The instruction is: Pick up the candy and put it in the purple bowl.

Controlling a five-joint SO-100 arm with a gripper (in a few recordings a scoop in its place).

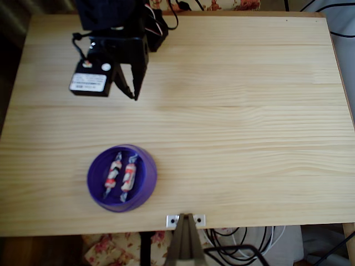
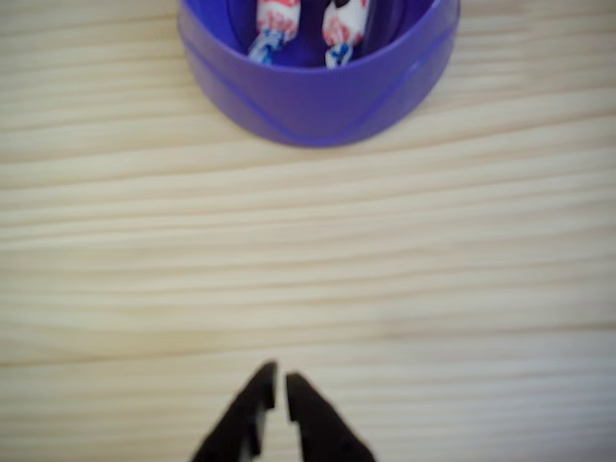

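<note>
The purple bowl (image 1: 148, 166) stands near the table's front edge, left of centre in the overhead view. Two twist-wrapped sweets with bold red-and-white bands (image 1: 114, 173) (image 1: 128, 175) lie side by side inside it. The candy is in view. My black gripper (image 1: 133, 93) hangs over the back left of the table, well behind the bowl, shut with nothing between its fingers. In the wrist view the gripper (image 2: 281, 383) points at bare wood, and the bowl (image 2: 318, 106) with the two sweets (image 2: 274, 19) (image 2: 345, 19) sits at the top edge.
The light wooden table (image 1: 238, 111) stretches wide to the right of the arm and bowl. A metal bracket (image 1: 186, 220) is clamped at the front edge, just right of the bowl. Cables hang behind and in front of the table.
</note>
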